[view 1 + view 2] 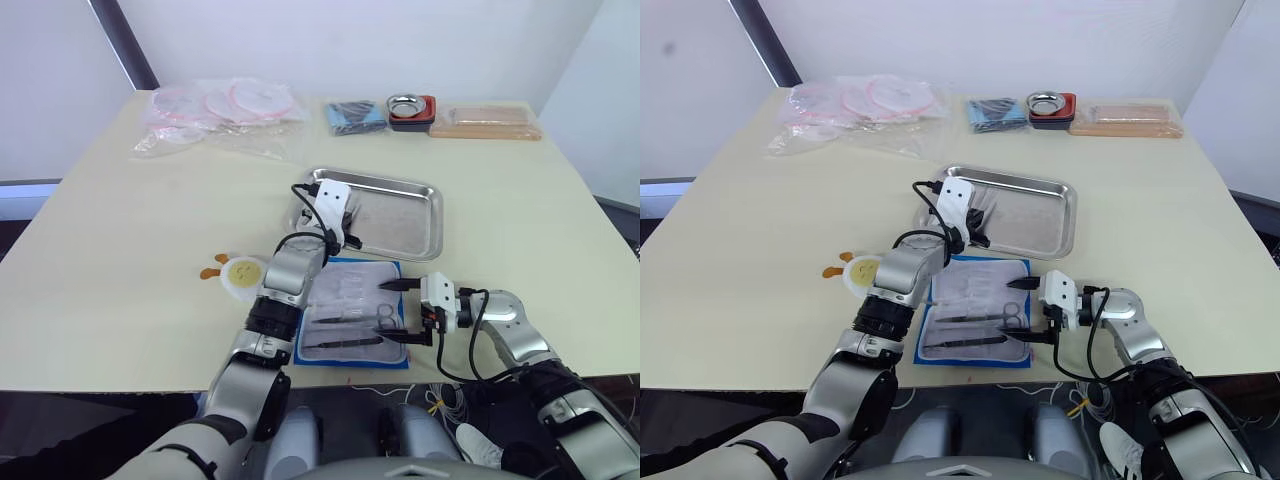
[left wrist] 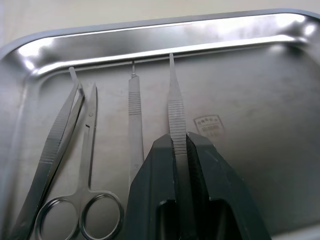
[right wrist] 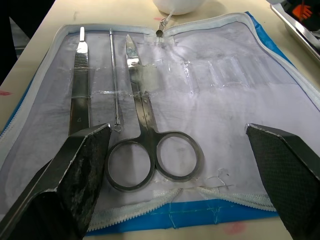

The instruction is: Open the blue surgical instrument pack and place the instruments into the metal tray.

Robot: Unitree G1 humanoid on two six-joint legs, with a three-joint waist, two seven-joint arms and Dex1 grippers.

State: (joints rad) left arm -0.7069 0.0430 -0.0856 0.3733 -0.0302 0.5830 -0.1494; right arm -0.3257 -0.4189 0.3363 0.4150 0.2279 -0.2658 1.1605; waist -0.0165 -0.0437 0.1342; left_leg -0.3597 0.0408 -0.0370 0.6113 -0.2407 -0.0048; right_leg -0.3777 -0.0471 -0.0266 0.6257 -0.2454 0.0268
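Right end effector (image 3: 175,165) hung spread over the blue surgical instrument pack (image 3: 260,45); left end effector (image 2: 182,160) clamped tweezers (image 2: 175,107) above the metal tray (image 2: 150,30), needing release next.

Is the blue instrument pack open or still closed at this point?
Open. The blue surgical instrument pack lies unzipped and spread flat, pale lining up, with scissors and two slim tools resting on it.

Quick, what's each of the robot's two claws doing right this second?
Left gripper: jaws shut on a slim metal instrument over the metal tray.
Right gripper: jaws open, holding nothing, above the blue surgical instrument pack.
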